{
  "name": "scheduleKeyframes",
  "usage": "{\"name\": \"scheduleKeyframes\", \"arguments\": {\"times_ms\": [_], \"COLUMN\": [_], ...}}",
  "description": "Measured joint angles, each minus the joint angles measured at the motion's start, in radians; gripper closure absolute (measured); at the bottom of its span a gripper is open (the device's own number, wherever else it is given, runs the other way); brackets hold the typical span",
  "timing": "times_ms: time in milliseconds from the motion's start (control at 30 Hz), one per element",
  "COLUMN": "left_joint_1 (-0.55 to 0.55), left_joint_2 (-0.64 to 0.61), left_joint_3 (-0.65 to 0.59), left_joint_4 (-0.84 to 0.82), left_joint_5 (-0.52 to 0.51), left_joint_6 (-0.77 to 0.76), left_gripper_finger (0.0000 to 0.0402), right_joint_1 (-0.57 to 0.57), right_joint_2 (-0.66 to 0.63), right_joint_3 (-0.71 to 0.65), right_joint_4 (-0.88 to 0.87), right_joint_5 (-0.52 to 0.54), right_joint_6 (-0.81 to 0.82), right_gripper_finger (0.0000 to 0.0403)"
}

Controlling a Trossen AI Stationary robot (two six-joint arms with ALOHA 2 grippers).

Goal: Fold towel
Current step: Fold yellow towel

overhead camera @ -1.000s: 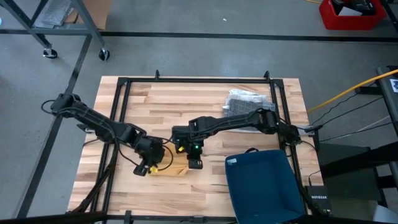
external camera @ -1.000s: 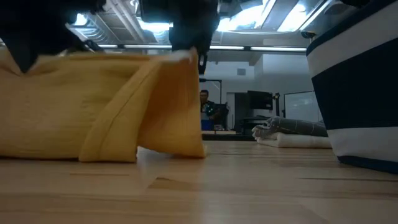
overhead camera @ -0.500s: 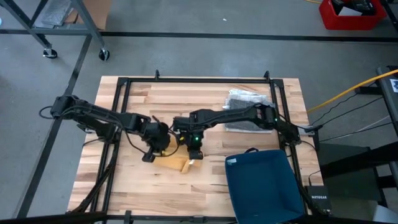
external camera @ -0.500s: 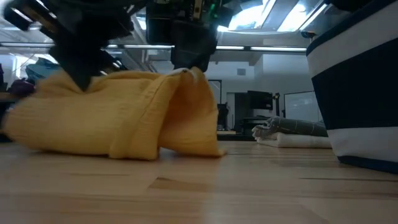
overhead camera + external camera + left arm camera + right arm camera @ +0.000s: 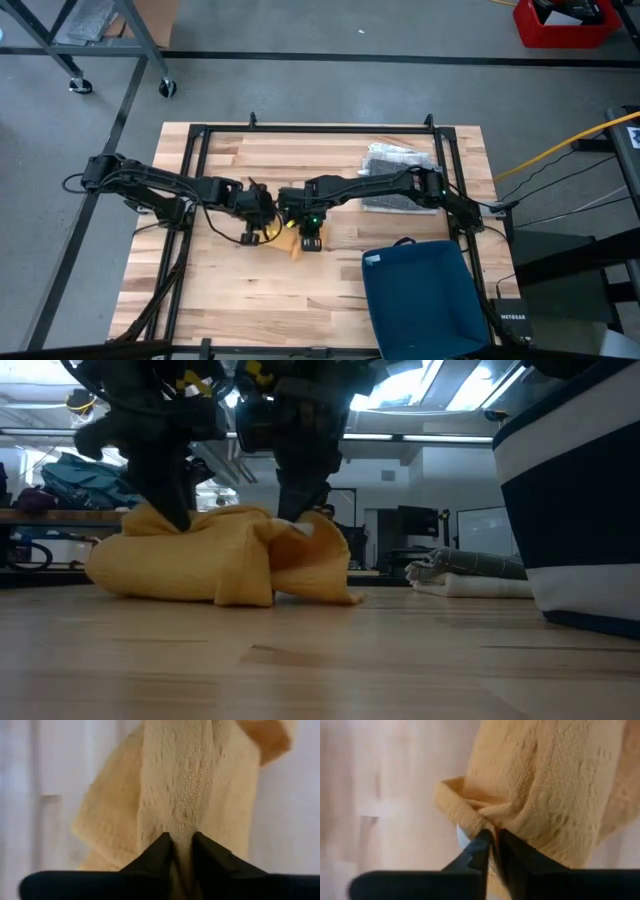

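The left claw (image 5: 181, 842) pinches a ridge of the yellow towel (image 5: 190, 790) between its 2 dark fingers (image 5: 155, 854), which stand only slightly parted with cloth pressed up in the narrow gap. The right claw (image 5: 494, 840) does the same on a hemmed fold of the towel (image 5: 555, 790), its fingers almost together with the fabric caught between them.

The towel (image 5: 220, 555) lies bunched in a low heap on the tabletop (image 5: 400, 660), near the middle of it, with both claws coming down onto its top side by side. From above, only a small yellow patch (image 5: 292, 247) shows beneath the 2 wrists, the left claw (image 5: 252, 230) just beside the right claw (image 5: 309, 238).

Well apart from the heap, a dark blue bin (image 5: 425, 295) sits at the near right corner of the wooden tabletop (image 5: 300, 160); its wall (image 5: 580, 490) fills the right edge of the low view. A grey folded cloth (image 5: 395, 165) rests toward the far right, partly under the right arm, and appears in the low view as a pale bundle (image 5: 470, 575) lying flat behind the towel. A black frame (image 5: 200, 132) runs round the tabletop.
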Motion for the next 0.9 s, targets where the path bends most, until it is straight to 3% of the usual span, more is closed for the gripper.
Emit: {"name": "scheduleKeyframes", "arguments": {"times_ms": [200, 333, 467, 700, 900], "left_joint_1": [-0.006, -0.005, -0.004, -0.004, -0.004], "left_joint_2": [0.001, 0.001, 0.001, 0.001, 0.0], "left_joint_3": [0.0, 0.0, 0.0, 0.0, 0.0], "left_joint_4": [0.001, 0.002, 0.006, 0.014, 0.034], "left_joint_5": [-0.145, -0.332, -0.494, -0.536, -0.649], "left_joint_6": [0.0, -0.121, -0.157, -0.202, -0.227], "left_gripper_finger": [0.0259, 0.024, 0.0247, 0.0265, 0.0276], "right_joint_1": [0.007, 0.011, 0.011, 0.011, 0.012], "right_joint_2": [0.0, 0.0, 0.0, 0.0, 0.0], "right_joint_3": [0.0, 0.0, 0.0, 0.002, 0.047], "right_joint_4": [-0.023, -0.025, -0.026, -0.031, -0.108], "right_joint_5": [0.147, 0.222, 0.23, 0.216, 0.185], "right_joint_6": [0.024, 0.03, 0.03, 0.059, 0.078], "right_gripper_finger": [0.0272, 0.0233, 0.0226, 0.0236, 0.0238]}}
